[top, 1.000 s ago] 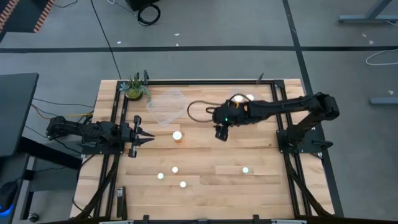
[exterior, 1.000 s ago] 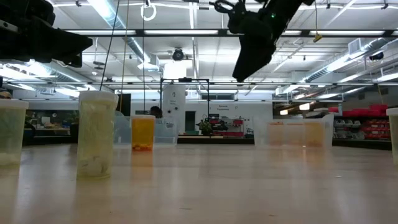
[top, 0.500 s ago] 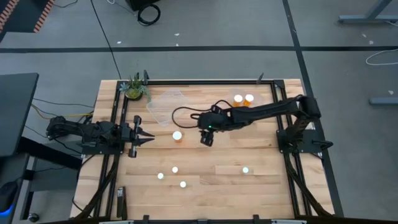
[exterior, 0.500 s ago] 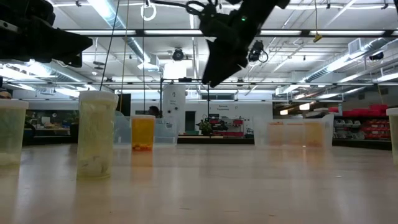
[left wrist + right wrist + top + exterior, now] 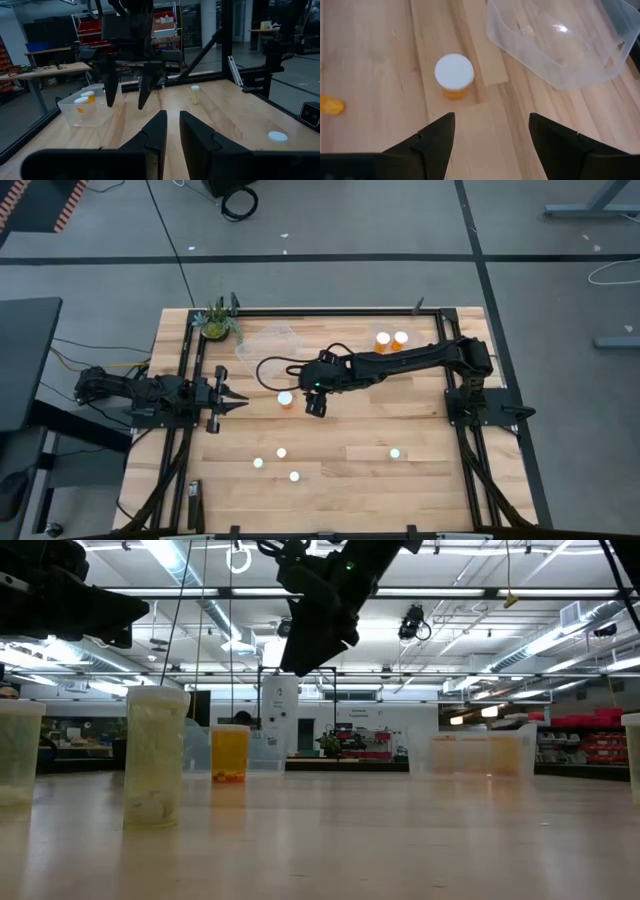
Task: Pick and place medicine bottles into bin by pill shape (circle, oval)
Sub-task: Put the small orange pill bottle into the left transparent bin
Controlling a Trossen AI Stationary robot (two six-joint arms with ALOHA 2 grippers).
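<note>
Left arm: parked at the left edge of the surface [image 5: 330, 480]. Your left gripper [image 5: 238, 401] points inward, holding nothing, jaws nearly together with only a thin slit between them in its wrist view. It waits.

Centre-left: an upright medicine bottle [image 5: 285, 399] stands near the middle of the surface, white cap up. Behind it lies an empty clear bin [image 5: 268, 350], with a small potted plant [image 5: 215, 323] near the far left corner.

Centre: your right gripper [image 5: 316, 400] hangs above the surface, just to the right of that bottle. Jaws wide apart, nothing between them. In the right wrist view the bottle [image 5: 454, 76] sits ahead of the gap, not yet inside it.

Step in hand, as I judge it: the approach for a pick. Next move calls for you to bring the open jaws over the cap, drop until they straddle the amber body, then close. The bottle is small and upright, so a glancing touch could tip it.

Count, left to right, in the high view:
- Loose bottles on the surface: five. The target, three in a group toward the near edge [image 5: 280, 452], one apart at right [image 5: 394, 452].
- Bottles in a second clear bin at far right [image 5: 392, 340]: two.
- Bins: two.

Pill shape cannot be read from here.
</note>
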